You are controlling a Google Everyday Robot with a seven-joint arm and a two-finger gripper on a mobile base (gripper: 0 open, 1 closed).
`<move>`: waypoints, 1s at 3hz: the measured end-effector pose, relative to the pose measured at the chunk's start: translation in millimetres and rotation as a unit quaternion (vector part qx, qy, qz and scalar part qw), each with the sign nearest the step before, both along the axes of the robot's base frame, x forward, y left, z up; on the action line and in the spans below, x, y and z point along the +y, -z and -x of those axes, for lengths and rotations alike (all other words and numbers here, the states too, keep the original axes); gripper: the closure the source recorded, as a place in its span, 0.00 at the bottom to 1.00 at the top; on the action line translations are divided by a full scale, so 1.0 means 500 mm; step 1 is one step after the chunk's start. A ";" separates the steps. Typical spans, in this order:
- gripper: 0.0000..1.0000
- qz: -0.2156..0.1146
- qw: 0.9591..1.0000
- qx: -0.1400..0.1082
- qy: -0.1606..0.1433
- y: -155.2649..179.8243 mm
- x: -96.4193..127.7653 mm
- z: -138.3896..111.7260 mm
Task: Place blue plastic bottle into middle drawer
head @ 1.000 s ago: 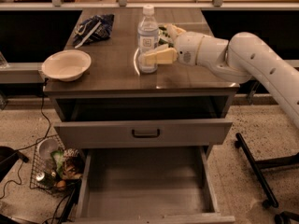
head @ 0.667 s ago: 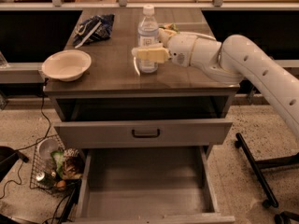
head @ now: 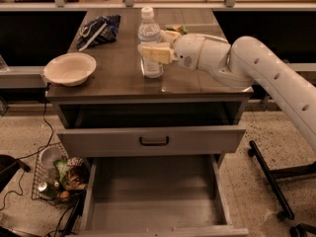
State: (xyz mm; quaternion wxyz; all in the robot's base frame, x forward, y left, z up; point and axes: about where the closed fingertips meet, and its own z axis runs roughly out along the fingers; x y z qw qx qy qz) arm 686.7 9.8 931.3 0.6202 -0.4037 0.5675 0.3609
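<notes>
The blue plastic bottle [head: 149, 27], clear with a white cap, stands upright on the wooden top of the cabinet, near its middle. My gripper [head: 152, 43] reaches in from the right and is closing around the bottle's middle. One cream finger [head: 155, 53] crosses in front of the label and the other lies behind the bottle. The deep drawer [head: 153, 204] is pulled out wide at the bottom of the cabinet, showing a bare grey floor.
A shallower grey drawer with a dark bar handle [head: 153, 141] sticks out a little above the deep one. A white bowl [head: 69, 68] and a dark blue snack bag [head: 98, 28] lie on the left of the top. A wire basket of items [head: 57, 179] sits on the floor, left.
My gripper has moved left across the top and now brackets the bottle. The bottle has shifted a little to the left.
</notes>
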 end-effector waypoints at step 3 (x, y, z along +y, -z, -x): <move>1.00 0.022 1.000 -0.003 -0.005 -0.027 0.017 0.004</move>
